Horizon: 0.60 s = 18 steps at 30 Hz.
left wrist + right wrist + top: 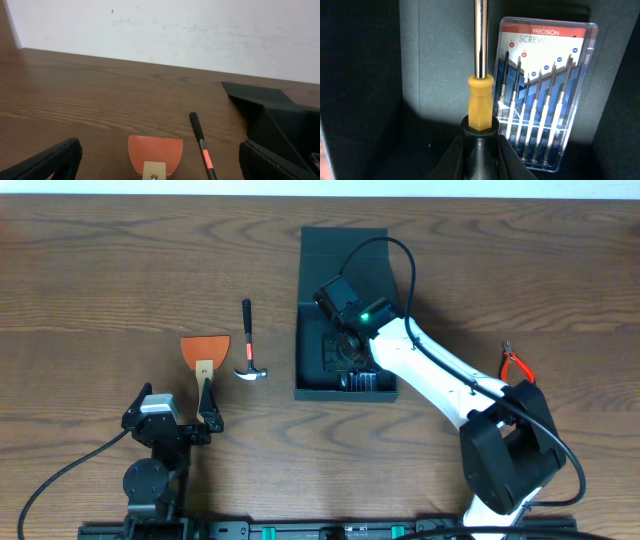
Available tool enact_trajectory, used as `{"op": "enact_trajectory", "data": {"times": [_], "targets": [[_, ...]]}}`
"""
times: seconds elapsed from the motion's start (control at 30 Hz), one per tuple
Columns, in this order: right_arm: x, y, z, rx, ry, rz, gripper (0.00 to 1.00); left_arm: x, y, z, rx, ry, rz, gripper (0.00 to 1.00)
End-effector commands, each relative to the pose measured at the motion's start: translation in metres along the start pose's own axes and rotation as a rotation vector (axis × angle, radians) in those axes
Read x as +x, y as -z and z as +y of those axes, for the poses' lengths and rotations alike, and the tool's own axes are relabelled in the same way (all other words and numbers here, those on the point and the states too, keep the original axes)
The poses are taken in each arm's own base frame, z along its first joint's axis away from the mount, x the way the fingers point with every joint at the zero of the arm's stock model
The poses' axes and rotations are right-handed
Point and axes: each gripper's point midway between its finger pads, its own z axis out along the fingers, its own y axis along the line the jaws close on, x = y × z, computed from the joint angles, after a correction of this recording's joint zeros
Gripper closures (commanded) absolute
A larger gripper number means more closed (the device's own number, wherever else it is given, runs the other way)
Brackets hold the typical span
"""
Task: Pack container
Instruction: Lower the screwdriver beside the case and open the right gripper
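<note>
- The wooden table is seen from above, with everything else laid on it.
- The container, a dark teal-green box, is placed right of the table's middle. Its flap lid is folded back flat on the far side and its inside is exposed.
- The right arm, white with black joints, is stretched from the near right corner into the container.
- The left arm is folded low at the near left edge, well apart from the container.
- The left gripper is held wide, with its fingers spread to both sides of the wrist view and nothing clasped between them.
- The right gripper is lowered inside the container, its jaws narrowed around the handle of a screwdriver.
- A clear case of precision screwdrivers is lying on the container floor, just beside the held screwdriver.
- A hammer is laid left of the container, head towards the near edge.
- A scraper with an orange blade is laid just left of the hammer, in front of the left gripper.
- Red-handled pliers are partly hidden by the right arm.
</note>
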Motion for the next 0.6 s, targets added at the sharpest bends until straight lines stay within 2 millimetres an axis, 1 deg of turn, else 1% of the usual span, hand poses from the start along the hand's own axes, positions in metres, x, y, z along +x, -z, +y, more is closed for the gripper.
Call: {"op": "enact_trajectory", "data": {"times": [0.0,0.2,0.37,0.4,0.43,0.47,0.57], "targets": [[0.009,-0.017,0.000,0.019,-0.046,0.042,0.99,0.017,-0.001,0.005,-0.020,-0.012,0.053,0.01],[0.016,-0.035,-0.002,0.031,-0.048,0.089,0.99,0.017,-0.001,0.005,-0.020,-0.012,0.053,0.01],[0.019,-0.043,-0.003,0.040,-0.048,0.108,0.98,0.017,-0.001,0.005,-0.020,-0.012,0.053,0.01],[0.019,-0.044,-0.004,0.042,-0.048,0.111,0.87,0.017,-0.001,0.005,-0.020,-0.012,0.053,0.01],[0.020,-0.044,-0.004,0.043,-0.048,0.111,0.72,0.017,-0.001,0.005,-0.020,-0.012,0.053,0.02],[0.020,-0.045,-0.004,0.043,-0.048,0.112,0.64,0.017,-0.001,0.005,-0.020,-0.011,0.053,0.01],[0.019,-0.045,-0.003,0.041,-0.048,0.109,0.57,0.018,-0.001,0.005,-0.020,-0.011,0.053,0.01]]}}
